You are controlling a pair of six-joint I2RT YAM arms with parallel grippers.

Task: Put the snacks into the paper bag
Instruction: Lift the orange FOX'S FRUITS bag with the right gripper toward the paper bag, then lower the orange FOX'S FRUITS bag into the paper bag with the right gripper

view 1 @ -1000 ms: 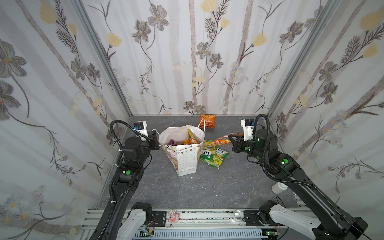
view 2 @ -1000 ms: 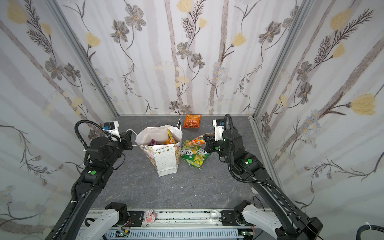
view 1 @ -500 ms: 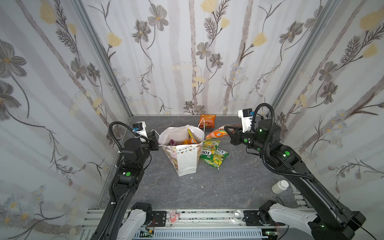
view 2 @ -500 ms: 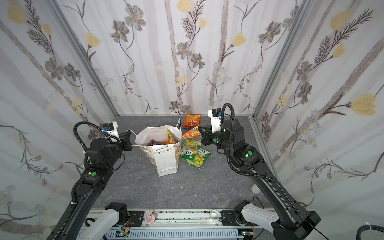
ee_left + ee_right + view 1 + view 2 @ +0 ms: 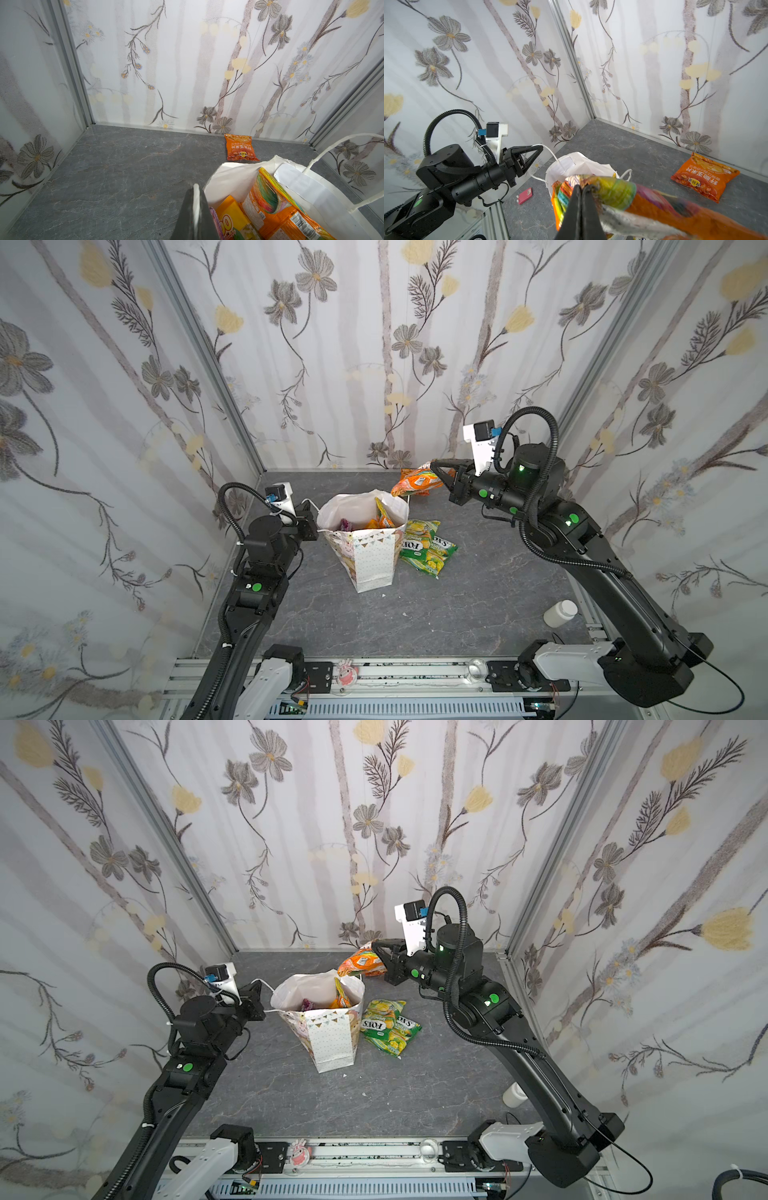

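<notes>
Since a second ago the right gripper (image 5: 434, 466) has risen higher from beside the bag (image 5: 370, 560). It now hangs above and just behind the bag's far rim, on the side away from the left arm. Its jaws are pressed together on one end of an orange packet (image 5: 415, 483), which droops toward the bag's mouth but is not yet over it.

At the bag's opposite side, the left gripper (image 5: 540, 147) is pinched shut on the white handle (image 5: 550, 152), seemingly steadying the bag. Some packets (image 5: 382, 518) already stand inside the bag. Green packets (image 5: 426, 549) lie just beside it, and another orange one (image 5: 240, 148) lies behind it by the wall.

The step in hand looks like the carry. Next the packet needs to come over the opening, tip end-down, and be released clear of the rim so the light bag is not pushed over.
</notes>
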